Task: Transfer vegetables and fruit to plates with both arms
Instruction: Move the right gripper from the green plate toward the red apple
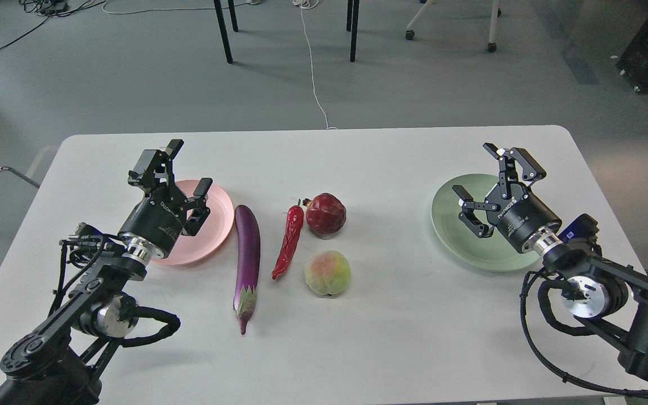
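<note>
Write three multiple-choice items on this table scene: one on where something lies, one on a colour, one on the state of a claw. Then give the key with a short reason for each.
1. What lies directly between the eggplant and the pomegranate?
A. the peach
B. the chili pepper
C. the green plate

2. What colour is the plate under the left claw?
A. pale pink
B. white
C. blue

3. How is the right claw now?
A. shut on the peach
B. shut on nothing
C. open and holding nothing

Key:
1 B, the chili pepper lies beside the eggplant, its stem end by the pomegranate.
2 A, the pink plate shows behind that claw.
3 C, its fingers stand spread over the green plate, and the peach rests on the table.
</note>
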You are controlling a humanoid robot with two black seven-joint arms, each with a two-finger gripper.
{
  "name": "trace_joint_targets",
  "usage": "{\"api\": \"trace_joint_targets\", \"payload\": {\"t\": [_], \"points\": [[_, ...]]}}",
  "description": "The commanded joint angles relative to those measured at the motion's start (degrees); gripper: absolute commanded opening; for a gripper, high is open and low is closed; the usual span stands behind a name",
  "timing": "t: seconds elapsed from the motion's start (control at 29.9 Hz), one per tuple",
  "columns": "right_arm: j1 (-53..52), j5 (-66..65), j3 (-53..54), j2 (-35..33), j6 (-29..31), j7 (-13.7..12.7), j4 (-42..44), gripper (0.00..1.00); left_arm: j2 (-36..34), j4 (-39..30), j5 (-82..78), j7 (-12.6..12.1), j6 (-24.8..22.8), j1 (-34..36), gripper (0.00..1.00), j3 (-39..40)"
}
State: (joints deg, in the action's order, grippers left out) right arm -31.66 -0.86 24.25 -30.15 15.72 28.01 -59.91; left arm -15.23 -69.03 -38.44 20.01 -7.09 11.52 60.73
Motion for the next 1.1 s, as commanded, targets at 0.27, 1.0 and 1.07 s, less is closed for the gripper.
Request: {"api": "trace_joint_targets", "payload": {"t": [0.27, 1.0, 1.07], "points": [[-6.5, -4.5, -1.8, -3.1, 0.3, 0.0, -0.5, 0.97, -0.1, -0.2, 0.6, 0.1, 0.1, 0.2, 0.99, 0.0], [-53.7, -59.1, -63.1, 22.6, -6.0, 0.0, 14.9, 0.97, -0.6, -0.7, 0.5, 3.0, 0.2, 0.3, 0.99, 0.0], [-53.6, -59.2, -66.9, 26.1, -8.0, 0.0, 17.6, 0.97, -0.7, -1.0, 0.5, 3.1, 0.2, 0.2, 0.99, 0.0]]}}
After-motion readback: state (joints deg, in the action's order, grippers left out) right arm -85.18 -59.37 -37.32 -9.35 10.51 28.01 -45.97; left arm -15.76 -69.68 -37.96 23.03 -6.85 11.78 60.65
